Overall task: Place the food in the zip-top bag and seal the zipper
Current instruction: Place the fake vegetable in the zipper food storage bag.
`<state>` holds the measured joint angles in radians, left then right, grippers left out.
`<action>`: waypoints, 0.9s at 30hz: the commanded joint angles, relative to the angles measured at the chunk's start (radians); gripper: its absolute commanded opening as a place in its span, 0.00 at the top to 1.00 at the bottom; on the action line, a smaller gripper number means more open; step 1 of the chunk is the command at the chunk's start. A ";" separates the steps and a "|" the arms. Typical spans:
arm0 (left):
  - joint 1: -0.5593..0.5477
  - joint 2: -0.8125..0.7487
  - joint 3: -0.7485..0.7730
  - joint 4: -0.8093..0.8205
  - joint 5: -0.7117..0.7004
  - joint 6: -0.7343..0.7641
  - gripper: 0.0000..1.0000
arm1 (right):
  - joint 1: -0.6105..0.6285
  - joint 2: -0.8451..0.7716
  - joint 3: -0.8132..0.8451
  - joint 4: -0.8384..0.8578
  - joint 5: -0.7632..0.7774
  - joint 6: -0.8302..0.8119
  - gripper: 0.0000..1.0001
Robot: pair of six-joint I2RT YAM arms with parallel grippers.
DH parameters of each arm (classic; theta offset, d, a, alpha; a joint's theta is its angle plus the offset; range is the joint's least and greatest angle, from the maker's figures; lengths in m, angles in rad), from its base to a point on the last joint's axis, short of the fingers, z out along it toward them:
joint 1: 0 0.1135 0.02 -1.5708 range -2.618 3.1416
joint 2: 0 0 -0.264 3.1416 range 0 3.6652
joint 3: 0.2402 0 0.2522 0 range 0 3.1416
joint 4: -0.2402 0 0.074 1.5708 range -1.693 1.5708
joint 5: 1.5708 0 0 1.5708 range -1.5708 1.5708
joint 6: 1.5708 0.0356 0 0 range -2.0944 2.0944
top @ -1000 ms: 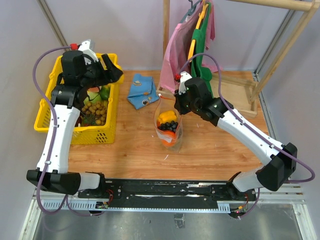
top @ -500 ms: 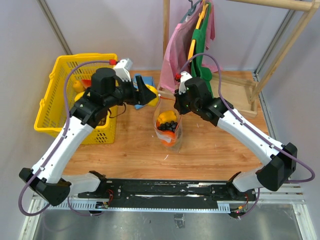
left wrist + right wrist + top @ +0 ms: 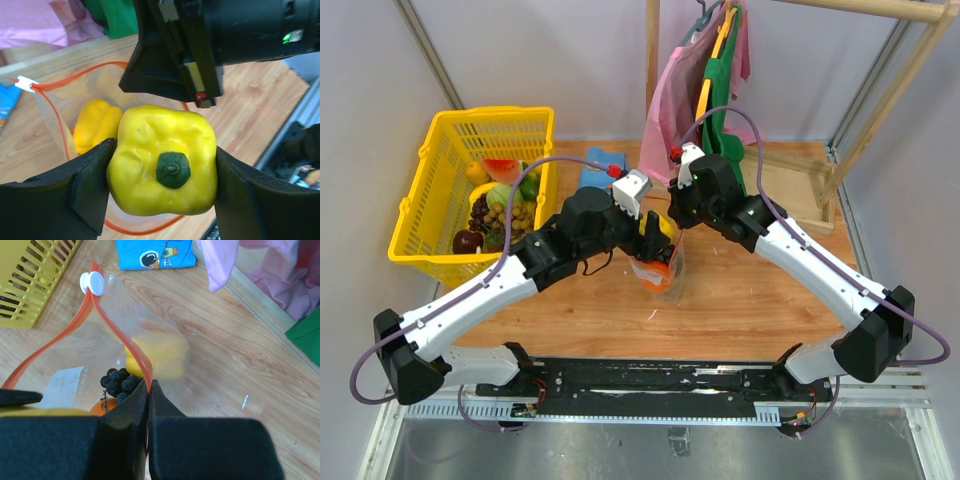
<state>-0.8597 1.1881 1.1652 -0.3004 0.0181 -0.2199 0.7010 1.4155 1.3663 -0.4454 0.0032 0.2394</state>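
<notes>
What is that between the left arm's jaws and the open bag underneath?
A yellow toy pepper, clamped by the left gripper above the open zip-top bag; the left wrist view shows it best.

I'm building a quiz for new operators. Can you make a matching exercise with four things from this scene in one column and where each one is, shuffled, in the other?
1. yellow toy pepper, green stem showing
2. dark purple toy grapes
3. red zipper strip
4. blue folded cloth

A. lying on the wooden table
B. pinched by the right gripper
C. inside the clear zip-top bag
D. clamped in the left gripper

Pairs: 1-D, 2-C, 3-B, 4-A
</notes>
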 commanded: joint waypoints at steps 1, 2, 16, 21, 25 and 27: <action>-0.035 0.014 -0.042 0.140 -0.116 0.174 0.66 | -0.006 -0.036 0.002 0.027 0.000 0.017 0.99; -0.045 0.021 -0.054 0.155 -0.126 0.200 0.65 | -0.006 -0.036 0.001 0.028 0.000 0.017 0.99; -0.082 0.063 -0.239 0.431 -0.304 0.527 0.51 | -0.007 -0.047 -0.010 0.027 -0.008 0.018 0.99; -0.082 0.100 -0.239 0.439 -0.305 0.570 0.35 | -0.008 -0.046 -0.012 0.027 -0.014 0.018 0.99; -0.082 0.099 -0.242 0.425 -0.304 0.590 0.22 | -0.007 -0.044 -0.012 0.027 -0.012 0.017 0.99; -0.082 0.088 -0.244 0.414 -0.292 0.597 0.17 | -0.007 -0.042 -0.012 0.027 -0.011 0.016 0.99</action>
<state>-0.9329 1.2911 0.9249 0.0742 -0.2680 0.3344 0.7010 1.4006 1.3621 -0.4454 -0.0010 0.2459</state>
